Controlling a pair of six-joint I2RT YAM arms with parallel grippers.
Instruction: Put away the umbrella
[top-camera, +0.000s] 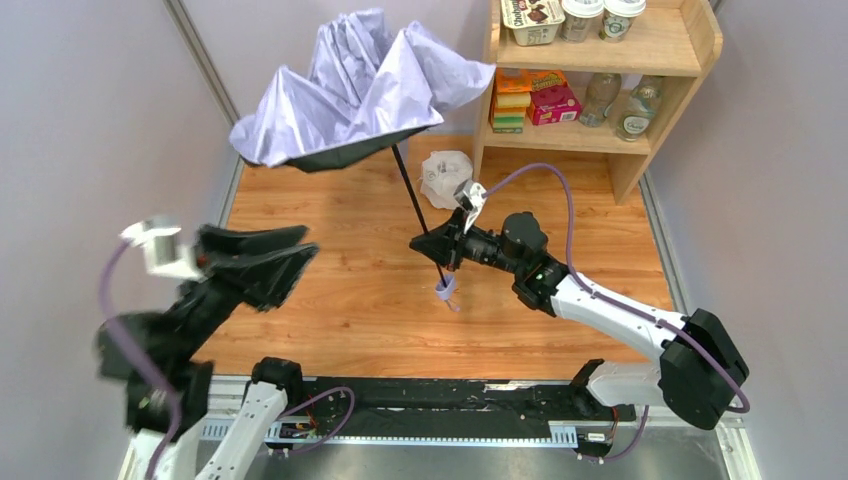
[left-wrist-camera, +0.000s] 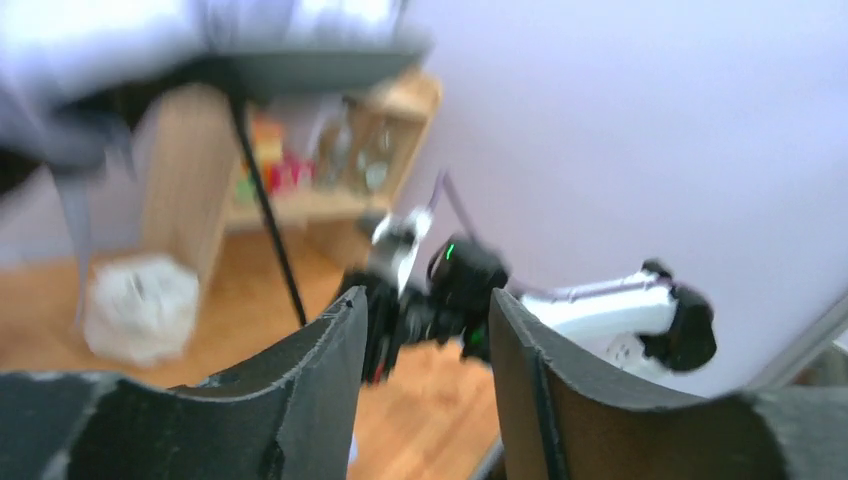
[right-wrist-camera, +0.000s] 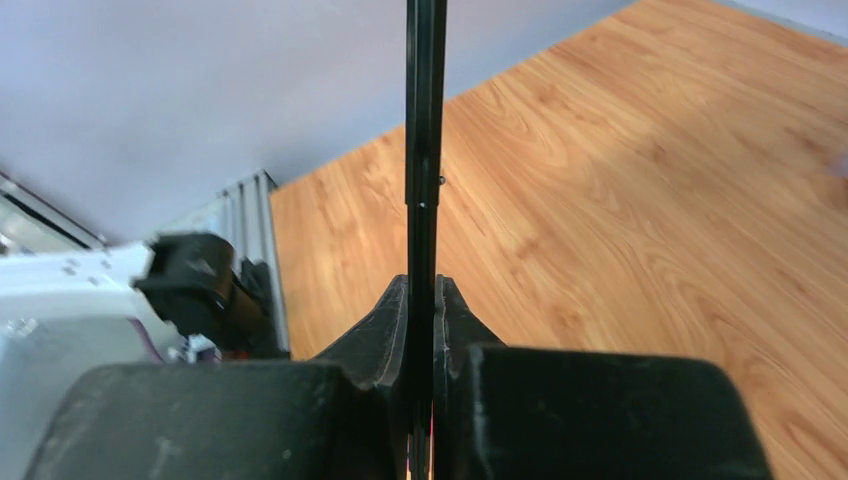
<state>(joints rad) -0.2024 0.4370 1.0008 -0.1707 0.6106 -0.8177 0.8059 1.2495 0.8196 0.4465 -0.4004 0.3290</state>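
1. The right hand (top-camera: 437, 250) pinches the umbrella (top-camera: 360, 90) by its thin black shaft (right-wrist-camera: 424, 150).
2. The canopy spreads open above that hand, and the lavender handle (top-camera: 446, 290) sits just below it, near the surface (top-camera: 330, 310).
3. The left hand (top-camera: 305, 243) is spread and empty, well apart from the shaft.

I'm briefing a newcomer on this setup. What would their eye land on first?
The open umbrella, its pale canopy looming over the table's far left, held aloft by the right gripper shut on its black shaft. The left gripper hangs open at near left; a stocked wooden shelf stands far right.
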